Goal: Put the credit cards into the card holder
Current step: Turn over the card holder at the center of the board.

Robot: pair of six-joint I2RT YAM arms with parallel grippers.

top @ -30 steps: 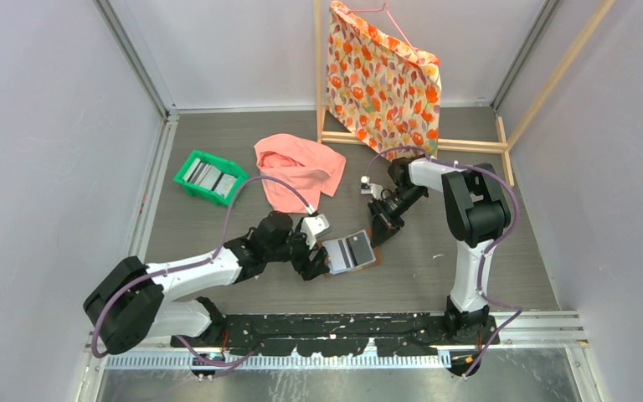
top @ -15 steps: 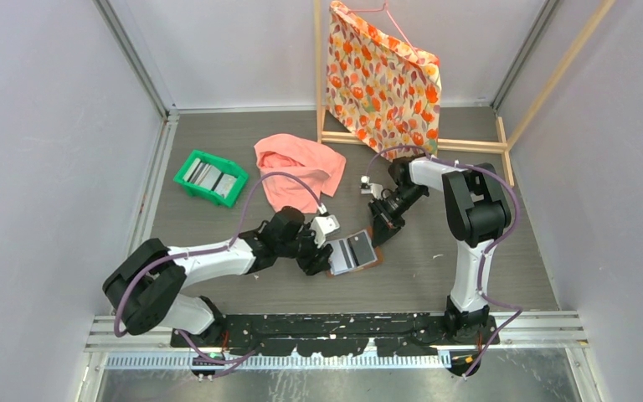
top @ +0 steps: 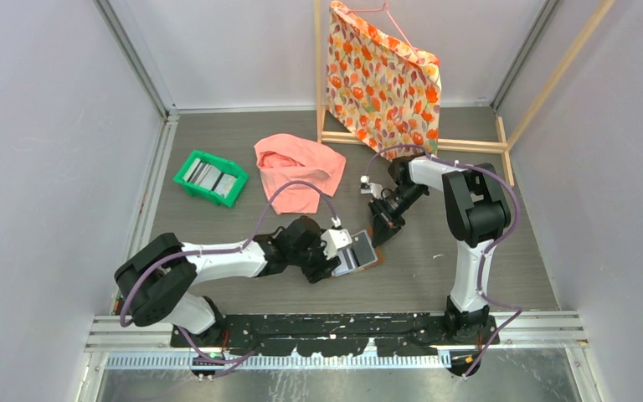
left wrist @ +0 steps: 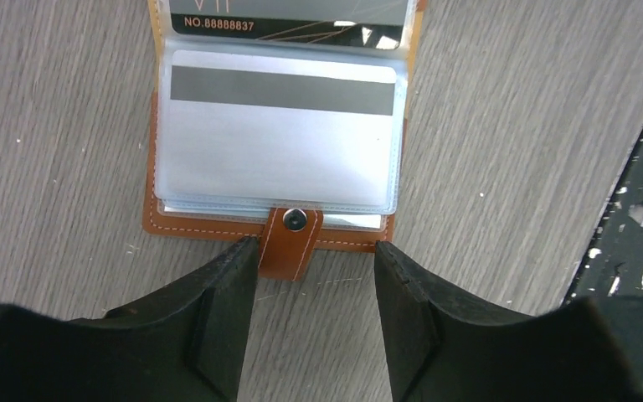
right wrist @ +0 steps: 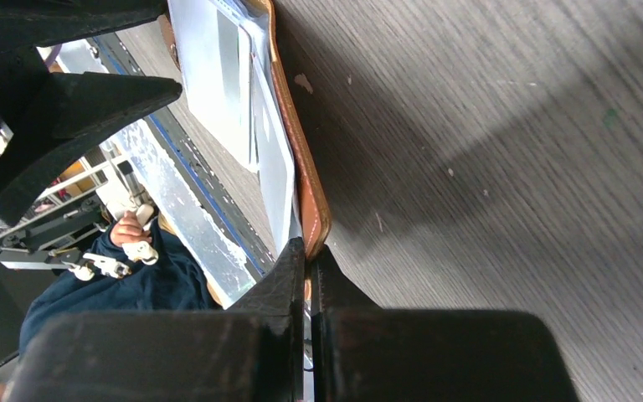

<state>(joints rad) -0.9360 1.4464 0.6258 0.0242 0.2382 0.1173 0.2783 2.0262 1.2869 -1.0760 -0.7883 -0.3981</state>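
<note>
Card holder (top: 360, 250): lies open on the table, clear sleeves up; a white striped card (left wrist: 283, 126) fills the top sleeve.
Spare credit cards (top: 208, 175): in the green tray (top: 186, 167), at 10 o'clock from the holder, well apart.
Left gripper (left wrist: 316, 251): jaws released, straddling the snap tab (left wrist: 291, 241) at the holder's 9 o'clock edge; nothing held.
Right gripper (right wrist: 306, 251): jaws clenched, tips pinching the leather edge at 2 o'clock, holding it.
Step in hand (judged): grip the tab flap.
Method: centre the tab, close on leather only, not the sleeve.
Caution: keep the right-hand grip steady, or the holder may slide.
</note>
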